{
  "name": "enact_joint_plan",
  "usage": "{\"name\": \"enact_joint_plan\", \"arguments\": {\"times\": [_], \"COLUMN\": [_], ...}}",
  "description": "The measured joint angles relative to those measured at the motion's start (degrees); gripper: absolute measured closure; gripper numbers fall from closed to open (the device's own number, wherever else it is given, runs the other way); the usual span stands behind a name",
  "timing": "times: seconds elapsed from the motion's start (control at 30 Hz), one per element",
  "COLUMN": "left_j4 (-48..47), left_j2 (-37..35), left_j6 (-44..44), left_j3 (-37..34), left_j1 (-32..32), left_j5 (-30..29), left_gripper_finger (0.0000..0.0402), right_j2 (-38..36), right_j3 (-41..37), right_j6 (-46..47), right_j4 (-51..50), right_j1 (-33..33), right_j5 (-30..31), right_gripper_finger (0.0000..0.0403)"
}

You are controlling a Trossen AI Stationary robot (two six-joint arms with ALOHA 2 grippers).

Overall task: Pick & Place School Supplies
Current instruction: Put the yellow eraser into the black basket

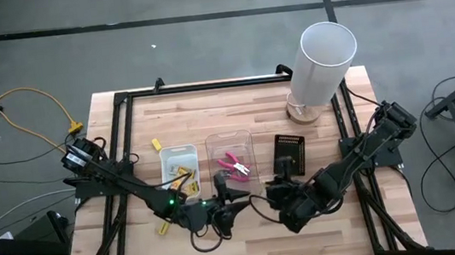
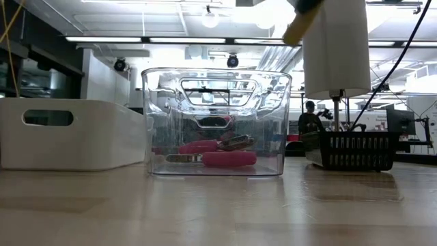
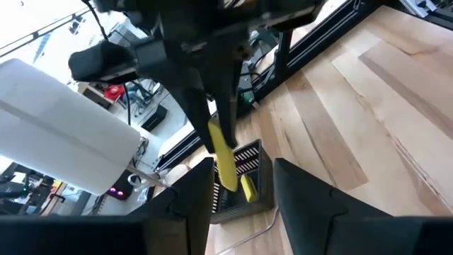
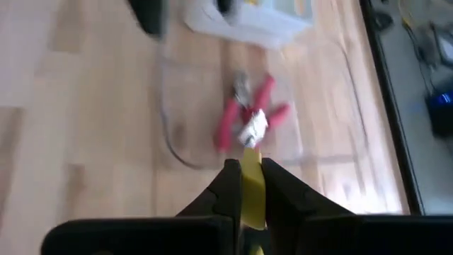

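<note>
Holding the yellow stick [image 4: 253,191] falls to your right gripper [image 4: 246,166]. Its fingers are clenched on the stick's sides, and the stick pokes out past the tips. Your left gripper [image 3: 244,164] sits just to the left of it, well short of the table's [image 1: 234,109] front edge. Its fingers are spread wider than the stick and grip nothing (from the left wrist view the stick hangs from the right arm's fingers alone).

So you are at the carry step: one supply is in hand, lifted off the wood and not yet placed. The right wrist view looks down on the clear tray [image 1: 228,136], where the pink pliers [image 1: 233,164] already lie. The white tray [image 1: 177,148] beside it holds other yellow pieces, but the black basket looks like the likelier home for this one.

For the next move, draw the left arm back first so the two sets of fingers cannot catch. Then swing the right gripper over the black basket's open top, lower it inside the rim and let go there. (A release from this height would probably bounce the stick out.)
</note>
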Motion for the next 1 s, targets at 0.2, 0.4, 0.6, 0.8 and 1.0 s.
{"name": "enact_joint_plan", "arguments": {"times": [0.2, 0.4, 0.6, 0.8, 1.0], "left_j4": [0.0, 0.0, 0.0, 0.0, 0.0], "left_j2": [0.0, 0.0, 0.0, 0.0, 0.0], "left_j6": [0.0, -0.7, -0.7, -0.7, -0.9], "left_j3": [0.0, 0.0, 0.0, 0.0, 0.0], "left_j1": [-0.5, -0.5, -1.3, -1.8, -1.8], "left_j5": [-0.8, -0.8, -0.7, -0.7, -0.7], "left_gripper_finger": [0.0261, 0.0261, 0.0261, 0.0261, 0.0261], "right_j2": [0.0, 0.0, 0.1, 0.1, 0.1], "right_j3": [0.0, -0.6, -7.6, -14.8, -21.9], "right_j6": [11.5, 20.0, 22.2, 24.9, 24.5], "right_j4": [-12.5, -21.0, -21.0, -20.7, -14.1], "right_j1": [-0.2, -1.2, -2.8, -5.3, -8.3], "right_j5": [2.6, 3.0, 2.9, 3.5, 3.7], "right_gripper_finger": [0.0373, 0.0373, 0.0373, 0.0373, 0.0373]}}
